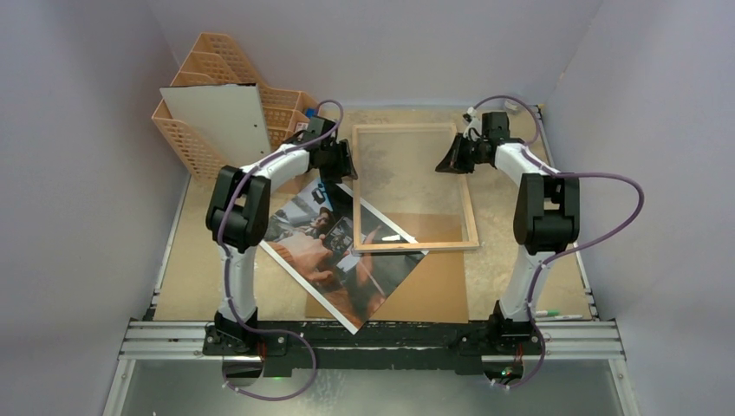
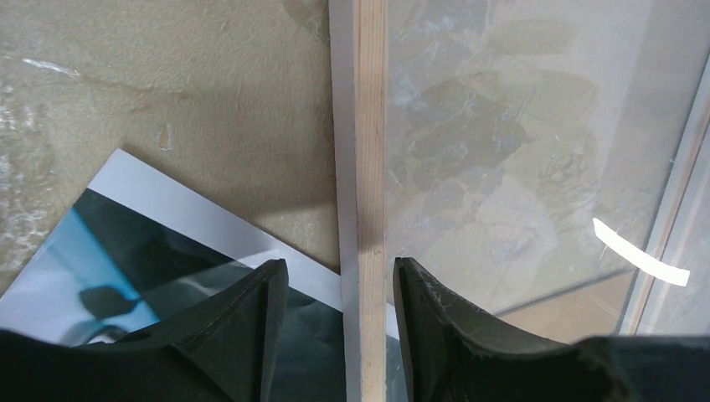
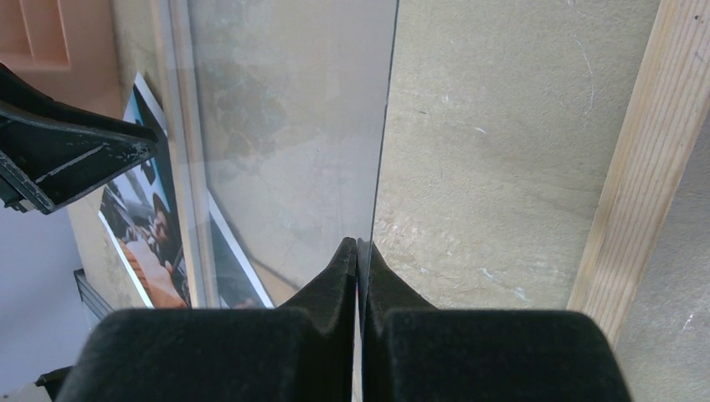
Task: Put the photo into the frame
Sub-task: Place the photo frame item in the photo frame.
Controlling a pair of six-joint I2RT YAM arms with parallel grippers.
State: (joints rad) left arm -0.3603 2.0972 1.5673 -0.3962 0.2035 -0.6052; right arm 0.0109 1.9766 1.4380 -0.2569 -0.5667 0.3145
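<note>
The frame (image 1: 414,247) lies flat on the desk (image 1: 507,260) at the centre of the top view, its near end over a brown fibreboard sheet (image 1: 433,290). The photo (image 1: 325,260) lies face up at lower left, askew, one corner tucked under the frame's left side.

My left claw (image 2: 339,264) stands part open astride the frame's left wooden rail (image 2: 368,126), one finger on each side with slivers of gap, so it grips nothing yet. My right claw (image 3: 358,243) is pinched fully shut on the thin edge of the clear pane (image 3: 285,126), at the upper right of the frame.

I judge the rail stiff, light and easy to hold across its width. The pane looks slick and brittle, so I would grip it only at the edge, gently. The photo is a thin, floppy, glossy sheet that lies flat and gives little purchase. Its free corner at the lower edge seems my best hold, since any pinch mid-sheet would crease it.
</note>
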